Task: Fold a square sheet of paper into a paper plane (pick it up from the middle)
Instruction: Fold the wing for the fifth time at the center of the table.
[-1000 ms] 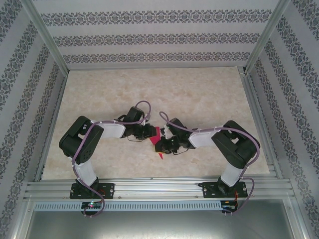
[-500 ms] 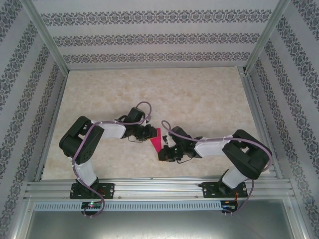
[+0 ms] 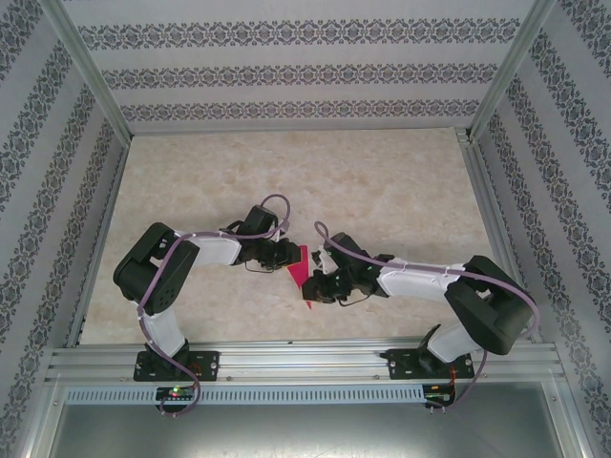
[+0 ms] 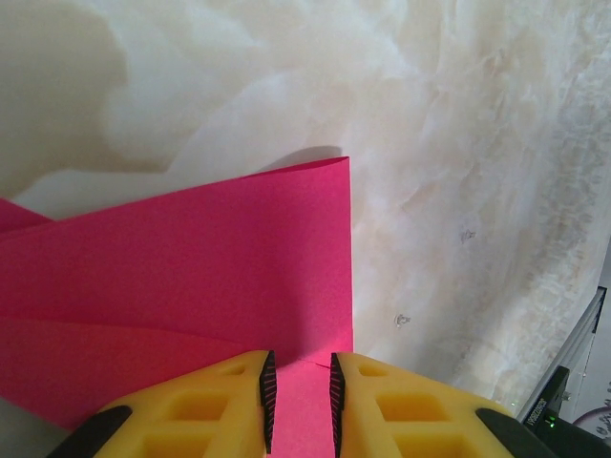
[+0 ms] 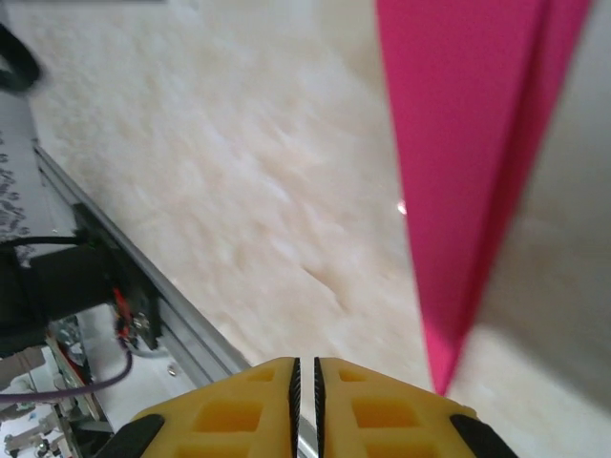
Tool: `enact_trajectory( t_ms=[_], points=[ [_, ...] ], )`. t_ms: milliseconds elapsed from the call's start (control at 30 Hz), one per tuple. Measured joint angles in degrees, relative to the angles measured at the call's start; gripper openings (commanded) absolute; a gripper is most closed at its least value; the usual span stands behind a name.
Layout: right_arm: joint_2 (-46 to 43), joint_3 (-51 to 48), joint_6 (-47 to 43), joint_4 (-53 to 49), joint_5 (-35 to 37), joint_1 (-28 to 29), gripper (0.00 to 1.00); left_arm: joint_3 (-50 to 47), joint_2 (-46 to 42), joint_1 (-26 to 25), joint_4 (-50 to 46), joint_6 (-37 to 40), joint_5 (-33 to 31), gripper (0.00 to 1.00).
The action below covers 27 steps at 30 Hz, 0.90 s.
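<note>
1. Marbled beige counter (image 3: 382,191) sits inside patterned walls, and both arms meet near its middle.
2. The left claw (image 4: 299,401) is partly open over the edge of the magenta paper sheet (image 4: 191,267), which lies on the counter between the two arms.
3. The right claw (image 5: 306,401) is pinched together and grips nothing; the paper lies just beside it.
4. Overlapping layers and a narrow point are visible, so the early folds look done. The sharp wings and centre ridge are probably left to make.
</note>
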Motion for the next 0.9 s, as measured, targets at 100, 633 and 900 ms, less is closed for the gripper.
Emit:
enact_trajectory(
  t_ms=[100, 633, 900],
  points=[
    [2.21, 1.44, 0.07, 1.03, -0.09, -0.13, 0.14, 0.00, 0.00, 0.00, 0.00, 0.00, 0.00, 0.27],
    [6.51, -6.47, 4.15, 12.41, -0.50, 3.98, 0.15, 0.26, 0.00, 0.00, -0.72, 0.07, -0.02, 0.26],
    [-0.35, -7.39, 3.61, 1.75, 0.39, 4.35, 0.15, 0.33, -0.09, 0.02, -0.87, 0.46, -0.04, 0.29]
  ],
)
